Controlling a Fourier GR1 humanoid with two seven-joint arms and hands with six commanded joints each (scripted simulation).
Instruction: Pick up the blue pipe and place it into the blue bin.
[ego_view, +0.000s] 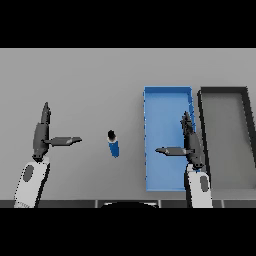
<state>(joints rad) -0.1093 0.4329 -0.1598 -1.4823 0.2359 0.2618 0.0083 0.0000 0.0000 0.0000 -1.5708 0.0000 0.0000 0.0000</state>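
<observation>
Since the blue pipe (113, 144) looks short, rigid and light, standing near the table's middle, I'd pinch it across its barrel, though it may be slick. My right hand (189, 145) hovers over the blue bin (167, 100) at about three o'clock from the pipe, fingers straight, thumb out; my left hand (42, 137) is open at nine o'clock. A dark bin (225, 91) sits beyond the blue one. Nothing seems to block the way, as far as I can tell.

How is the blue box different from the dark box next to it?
The blue bin is bright blue; the dark bin has black walls and a grey floor. The blue bin sits nearer the blue pipe; the dark bin lies farther right. The right hand hangs over the blue bin's edge. Both are open rectangular trays.
</observation>
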